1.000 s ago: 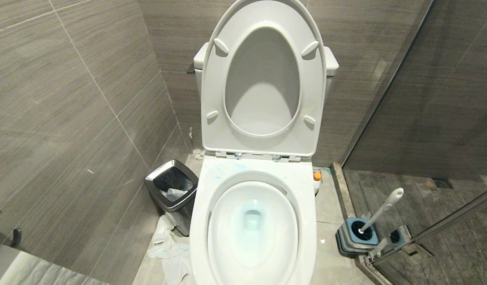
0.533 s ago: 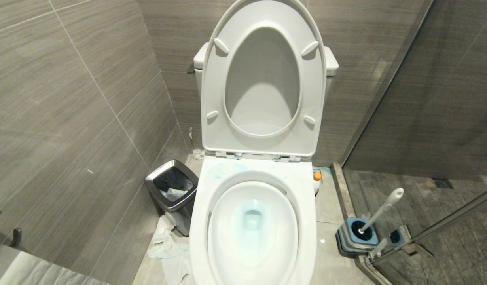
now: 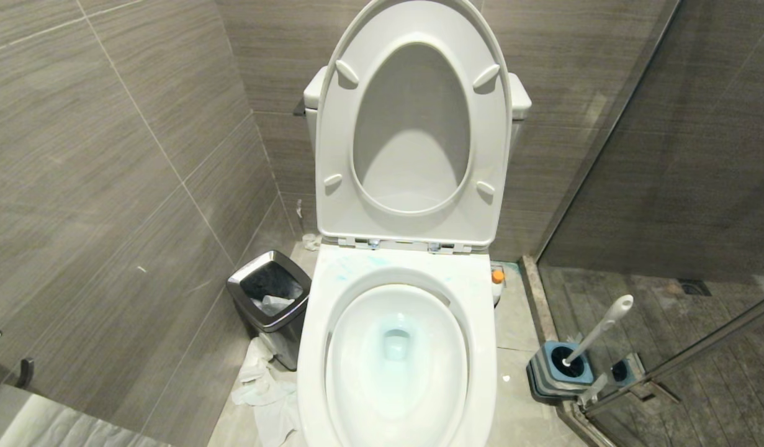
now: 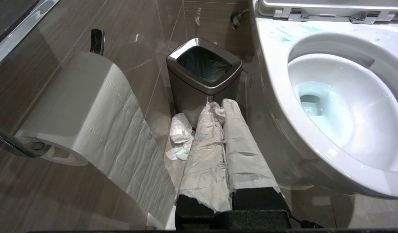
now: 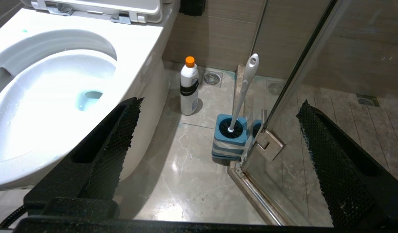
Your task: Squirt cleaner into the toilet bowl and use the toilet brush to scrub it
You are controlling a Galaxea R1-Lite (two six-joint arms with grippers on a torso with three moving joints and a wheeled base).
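My right gripper (image 5: 218, 142) gapes, left (image 4: 223, 108) clenched empty — reaching carelessly could topple the cleaner (image 5: 189, 85) beside the bowl (image 5: 11, 168).

Place: a small tiled bathroom.
Fixture: white toilet bowl (image 3: 397, 347), seat raised.
Walls: grey-brown tiles (image 3: 108, 155).
Beside it: steel-rimmed waste bin (image 3: 271, 304), paper roll (image 4: 79, 106).
Right: glass shower partition (image 5: 315, 48).

Black textured pincers (image 5: 218, 139), one seemingly paper-wrapped (image 4: 226, 106)
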